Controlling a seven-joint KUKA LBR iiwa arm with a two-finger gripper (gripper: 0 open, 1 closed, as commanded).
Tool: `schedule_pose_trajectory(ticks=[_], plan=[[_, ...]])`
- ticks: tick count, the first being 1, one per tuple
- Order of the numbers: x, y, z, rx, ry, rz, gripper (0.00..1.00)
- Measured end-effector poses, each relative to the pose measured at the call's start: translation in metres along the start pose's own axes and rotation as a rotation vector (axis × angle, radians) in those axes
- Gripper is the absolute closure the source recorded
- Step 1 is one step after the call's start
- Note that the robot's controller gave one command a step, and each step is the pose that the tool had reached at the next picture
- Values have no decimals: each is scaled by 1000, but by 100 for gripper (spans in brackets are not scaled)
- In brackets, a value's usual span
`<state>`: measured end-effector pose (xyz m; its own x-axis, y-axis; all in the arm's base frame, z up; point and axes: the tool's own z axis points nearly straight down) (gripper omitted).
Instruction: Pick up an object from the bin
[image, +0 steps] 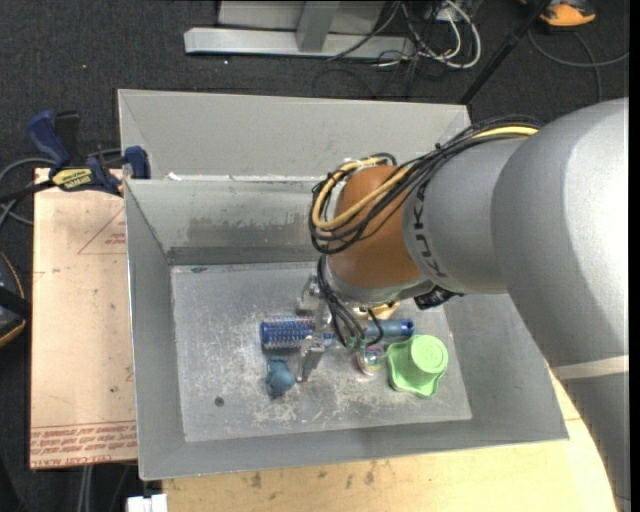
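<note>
Scuffed matt metal bin (200, 420), glossy plastic cup (418, 364)

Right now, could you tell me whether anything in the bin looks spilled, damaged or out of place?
Nothing stands out. The blue bristled brush, the small teal lump and the green lobed cap lie loose beside the gripper, none visibly broken; the bin floor is merely scuffed.

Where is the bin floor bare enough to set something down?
Bare: the floor's left strip between the bin's left wall and the blue brush, and the front strip below the green cap. Crowded: the middle, where the pincer stands among brush, teal lump and cap.
</note>
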<state>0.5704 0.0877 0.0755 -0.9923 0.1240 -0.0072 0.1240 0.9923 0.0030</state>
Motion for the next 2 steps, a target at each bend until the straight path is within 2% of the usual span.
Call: schedule_pose_trajectory(ticks=[1, 2], plan=[[-2, 1, -3, 1, 3, -2, 0], [-4, 2, -6, -2, -4, -1, 100]])
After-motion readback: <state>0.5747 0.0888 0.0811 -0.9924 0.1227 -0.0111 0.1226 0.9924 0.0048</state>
